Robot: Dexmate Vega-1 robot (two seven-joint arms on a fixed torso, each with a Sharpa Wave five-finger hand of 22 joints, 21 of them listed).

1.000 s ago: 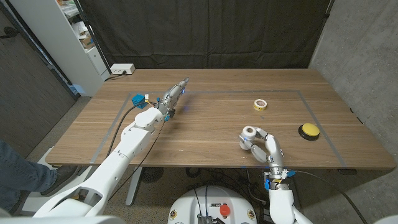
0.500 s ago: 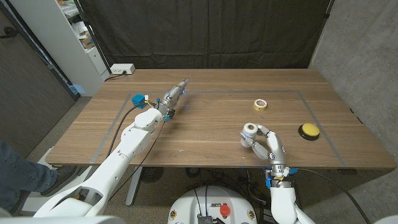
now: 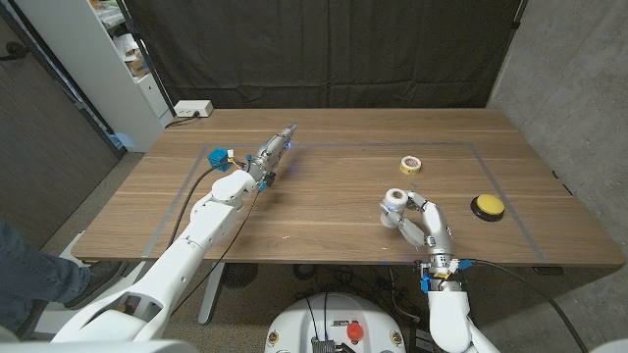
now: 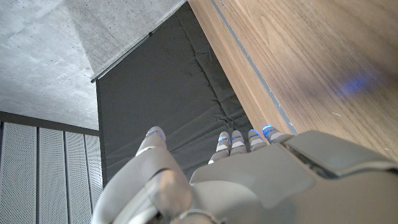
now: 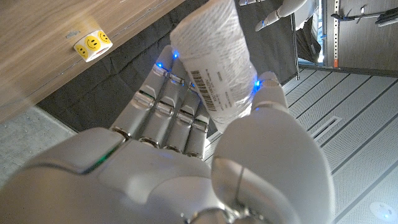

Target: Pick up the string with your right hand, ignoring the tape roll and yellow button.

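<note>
My right hand grips a white spool of string at the table's front right, the spool sticking out past the fingers. In the right wrist view the string spool with its barcode label sits between the thumb and the fingers of that hand. The yellow smiley tape roll lies farther back on the table, and also shows as the tape roll in the right wrist view. The yellow button sits to the right of the hand. My left hand holds nothing, fingers stretched out straight at the left back.
A taped rectangle outlines the work area on the wooden table. A white power strip lies at the back left corner beside a white shelf. A person's leg shows at the left edge.
My right hand has risen slightly with the string spool and shifted a little to the right. The left arm has not moved.
</note>
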